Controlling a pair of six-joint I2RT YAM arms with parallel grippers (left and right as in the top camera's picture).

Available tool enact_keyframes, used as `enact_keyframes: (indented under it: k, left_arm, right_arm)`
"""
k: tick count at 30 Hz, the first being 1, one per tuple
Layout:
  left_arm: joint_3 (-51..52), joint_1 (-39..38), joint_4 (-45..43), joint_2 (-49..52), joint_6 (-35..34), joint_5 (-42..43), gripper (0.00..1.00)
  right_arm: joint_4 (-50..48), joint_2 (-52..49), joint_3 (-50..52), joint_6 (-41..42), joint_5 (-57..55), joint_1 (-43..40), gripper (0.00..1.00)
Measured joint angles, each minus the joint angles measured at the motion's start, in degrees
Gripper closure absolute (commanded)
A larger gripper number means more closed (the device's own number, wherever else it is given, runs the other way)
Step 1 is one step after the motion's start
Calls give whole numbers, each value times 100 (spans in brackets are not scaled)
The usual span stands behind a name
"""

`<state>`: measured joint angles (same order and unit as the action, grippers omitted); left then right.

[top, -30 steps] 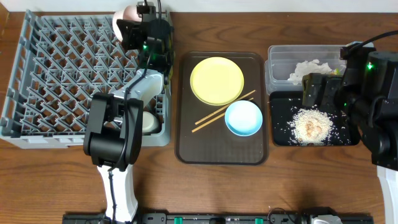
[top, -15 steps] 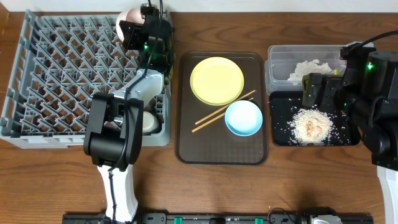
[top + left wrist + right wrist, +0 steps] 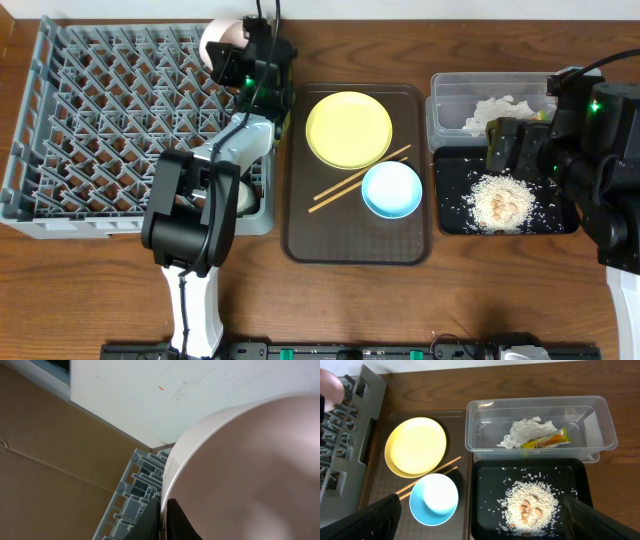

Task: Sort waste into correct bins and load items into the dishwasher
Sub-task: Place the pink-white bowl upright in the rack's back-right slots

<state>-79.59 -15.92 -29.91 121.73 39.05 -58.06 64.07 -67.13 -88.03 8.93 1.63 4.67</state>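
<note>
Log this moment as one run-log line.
left gripper: holds white bowl at dish rack back corner | right gripper: open over black tray | yellow plate, blue bowl, chopsticks: on brown tray

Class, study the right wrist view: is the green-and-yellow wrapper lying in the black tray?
No, the wrapper lies in the clear tub beside the white napkin, while the black tray holds rice scraps.
</note>
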Motion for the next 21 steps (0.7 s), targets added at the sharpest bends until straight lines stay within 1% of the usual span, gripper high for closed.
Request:
enact_keyframes:
  k: [3, 10, 15, 17, 21]
  left_arm:
    - [0, 0, 11, 0, -2, -57, 93]
    - [0, -133, 72, 2, -24, -240, 89]
    - [0, -409, 273, 2, -328, -295, 83]
    - [0, -509, 472, 2, -533, -323, 73]
    - [0, -614, 925, 24, -994, -232, 46]
  right_arm:
    - [0, 0, 0, 0, -2, 0, 1]
    - [0, 0, 0, 0, 0, 0, 1]
    - [0, 0, 0, 0, -2, 0, 1]
    - [-2, 0, 0, 0, -2, 0, 1]
    - [-2, 0, 0, 2, -2, 0, 1]
